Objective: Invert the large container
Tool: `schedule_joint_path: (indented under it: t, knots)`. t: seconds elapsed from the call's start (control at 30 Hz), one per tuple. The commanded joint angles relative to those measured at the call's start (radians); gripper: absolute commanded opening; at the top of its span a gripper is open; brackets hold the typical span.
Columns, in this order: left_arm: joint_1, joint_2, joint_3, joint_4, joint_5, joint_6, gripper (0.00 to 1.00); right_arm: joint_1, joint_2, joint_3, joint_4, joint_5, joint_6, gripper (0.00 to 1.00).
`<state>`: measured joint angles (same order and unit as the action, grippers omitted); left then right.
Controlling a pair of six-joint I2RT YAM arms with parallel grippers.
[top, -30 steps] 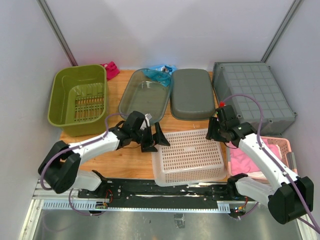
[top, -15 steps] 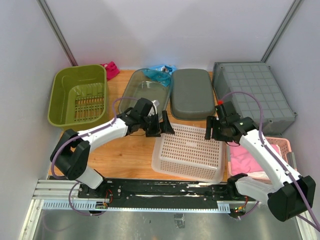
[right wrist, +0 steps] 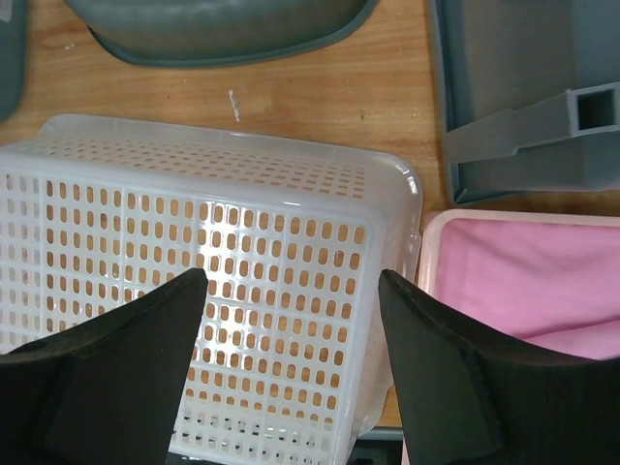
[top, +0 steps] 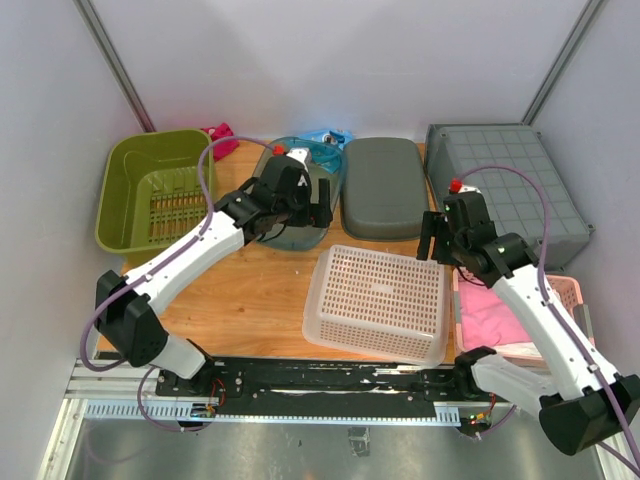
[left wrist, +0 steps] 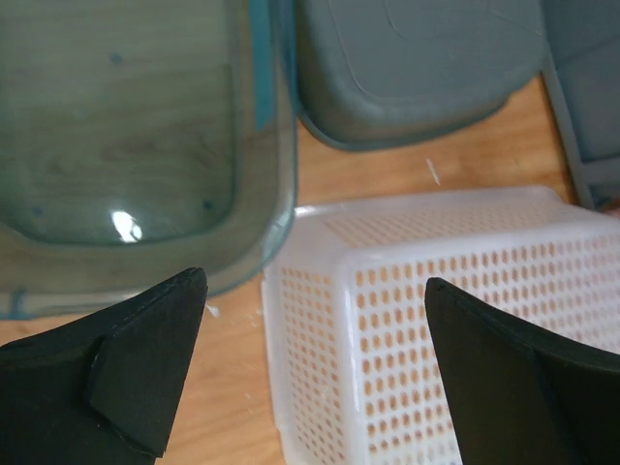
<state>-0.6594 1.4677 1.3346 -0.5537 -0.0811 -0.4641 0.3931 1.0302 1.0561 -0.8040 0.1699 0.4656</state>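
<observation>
**Top view.** The white basket (top: pixel 380 300) lies bottom-up on the wooden table (top: pixel 250 300). Its perforated base faces the ceiling and its wider rim is flat on the wood. It sits toward the near edge, at 6 o'clock from the grey tub (top: pixel 385 188), slightly skewed, with its right side just beside the pink basket (top: pixel 565 290). The left gripper (top: pixel 312 208) hangs over the clear tray (top: pixel 328 170), at 11 o'clock from the white basket, with its jaws spread and empty. The right gripper (top: pixel 433 245) hovers by the basket's 1 o'clock corner, released, with nothing between its fingers. A green bin (top: pixel 155 200) stands at 9 o'clock on the table and a grey crate (top: pixel 500 190) at 3 o'clock.

**Left wrist.** The left gripper (left wrist: pixel 312 289) has its fingers wide apart and clear of everything. Below them the white basket (left wrist: pixel 436 320) shows a slotted side wall and a corner of its upturned base. The clear tray (left wrist: pixel 126 145) is at 10 o'clock and the grey tub (left wrist: pixel 417 68) at 1 o'clock.

**Right wrist.** The right gripper (right wrist: pixel 291 281) is also open and holds nothing. The white basket (right wrist: pixel 145 223) fills the left half of the view with its grid of slots uppermost. The pink basket (right wrist: pixel 513 281) lies at 3 o'clock and the grey crate (right wrist: pixel 523 77) at 1 o'clock.
</observation>
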Motion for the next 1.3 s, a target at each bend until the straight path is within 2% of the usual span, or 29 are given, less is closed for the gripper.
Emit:
schedule_joint_path:
  t: [0.0,0.07,0.13,0.3,0.47,0.53,0.7,0.87,0.97,1.13,1.27]
  knots:
    - [-0.002,0.060,0.004,0.118,-0.154,0.183,0.99,0.010,-0.058,0.026,0.034,0.071,-0.042,0.73]
    - [-0.002,0.056,-0.090,0.327,-0.129,0.233,0.99,0.010,-0.075,0.024,0.021,0.147,-0.083,0.74]
    - [-0.002,0.080,-0.092,0.391,-0.110,0.250,0.99,0.010,-0.091,0.030,0.003,0.191,-0.120,0.76]
    - [0.000,0.341,0.170,0.153,-0.190,0.240,0.99,0.010,-0.123,0.011,-0.011,0.176,-0.128,0.78]
    - [0.000,0.448,0.190,0.192,-0.161,0.202,0.98,0.010,-0.128,-0.013,-0.014,0.142,-0.097,0.78]
    - [0.000,0.488,0.202,0.190,-0.165,0.193,0.93,0.010,-0.133,-0.017,-0.013,0.138,-0.093,0.78]
    - [0.000,0.522,0.208,0.188,-0.195,0.175,0.74,0.010,-0.127,-0.009,-0.007,0.123,-0.100,0.76]
    - [0.000,0.501,0.201,0.191,-0.177,0.187,0.28,0.010,-0.124,0.005,0.014,0.124,-0.103,0.75]
    - [0.000,0.482,0.251,0.131,-0.164,0.195,0.02,0.010,-0.112,0.023,0.013,0.122,-0.096,0.73]
    - [0.005,0.425,0.416,-0.061,-0.151,0.195,0.00,0.010,-0.158,0.028,0.061,0.102,-0.085,0.72]
    - [0.045,0.356,0.524,-0.121,0.013,0.141,0.00,0.011,-0.138,0.048,0.059,0.104,-0.090,0.71]
